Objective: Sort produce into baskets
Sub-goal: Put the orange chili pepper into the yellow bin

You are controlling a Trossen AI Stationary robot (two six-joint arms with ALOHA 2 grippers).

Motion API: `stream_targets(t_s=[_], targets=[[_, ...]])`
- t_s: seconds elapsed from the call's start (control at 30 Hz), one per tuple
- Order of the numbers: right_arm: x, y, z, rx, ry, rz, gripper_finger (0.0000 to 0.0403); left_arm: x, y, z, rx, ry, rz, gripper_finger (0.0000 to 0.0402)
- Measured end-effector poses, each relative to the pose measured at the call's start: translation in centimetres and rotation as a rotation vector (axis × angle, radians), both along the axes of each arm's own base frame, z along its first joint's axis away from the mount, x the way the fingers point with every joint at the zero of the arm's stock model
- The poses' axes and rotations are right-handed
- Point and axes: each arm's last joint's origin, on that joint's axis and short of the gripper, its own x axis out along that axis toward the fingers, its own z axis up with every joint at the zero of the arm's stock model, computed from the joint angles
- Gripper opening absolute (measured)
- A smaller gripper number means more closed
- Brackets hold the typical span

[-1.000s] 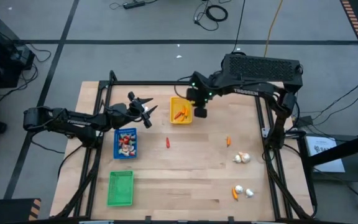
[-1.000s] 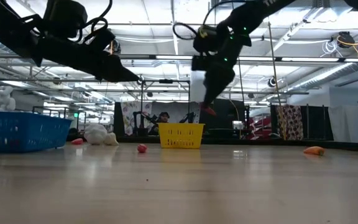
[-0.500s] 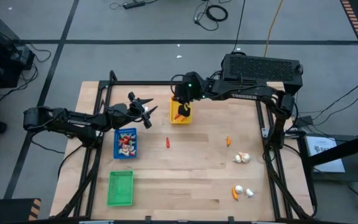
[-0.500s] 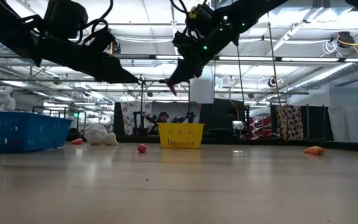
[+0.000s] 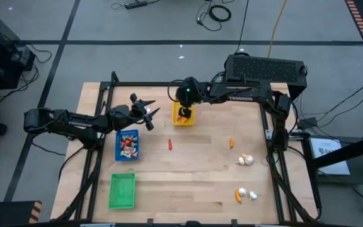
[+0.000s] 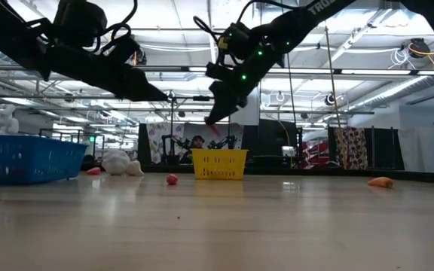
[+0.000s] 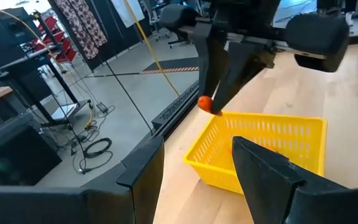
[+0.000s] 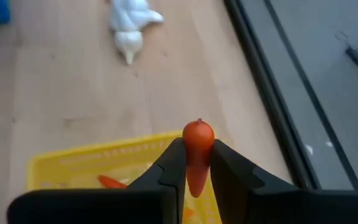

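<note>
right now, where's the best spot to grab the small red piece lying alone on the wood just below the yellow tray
Take the small red piece across its narrow middle, coming straight down from above. In the high view it lies flat and slim on bare wooden table, clear of the yellow tray and the blue tray, so fingers should fit on both long sides. Its exact shape is too small to tell.

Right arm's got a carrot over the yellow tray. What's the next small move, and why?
Probably open the right gripper: it pinches the orange carrot piece directly above the yellow tray, which already holds orange pieces, so it should drop in.
</note>
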Motion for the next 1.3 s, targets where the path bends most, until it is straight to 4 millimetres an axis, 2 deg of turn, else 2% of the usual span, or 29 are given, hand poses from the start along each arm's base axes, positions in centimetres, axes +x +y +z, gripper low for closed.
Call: stream_targets(t_s=[0.47,0.63,0.93,1.3], targets=[[-0.9,-0.1,-0.8,0.071,0.093,-0.036,0.0116,0.0,0.0,-0.2,-0.003,0.019,0.0,0.0198],[-0.9,0.7,-0.6,0.087,0.108,-0.031,0.0126,0.0,0.0,-0.2,-0.003,0.019,0.0,0.0198],[-0.4,4.7,1.8,0.097,0.145,0.058,0.0128,0.0,-0.1,-0.1,-0.024,0.0,-0.016,0.0198],[0.8,10.9,2.1,0.06,0.16,0.243,0.0128,0.2,-0.7,0.1,-0.02,-0.02,-0.051,0.0198]])
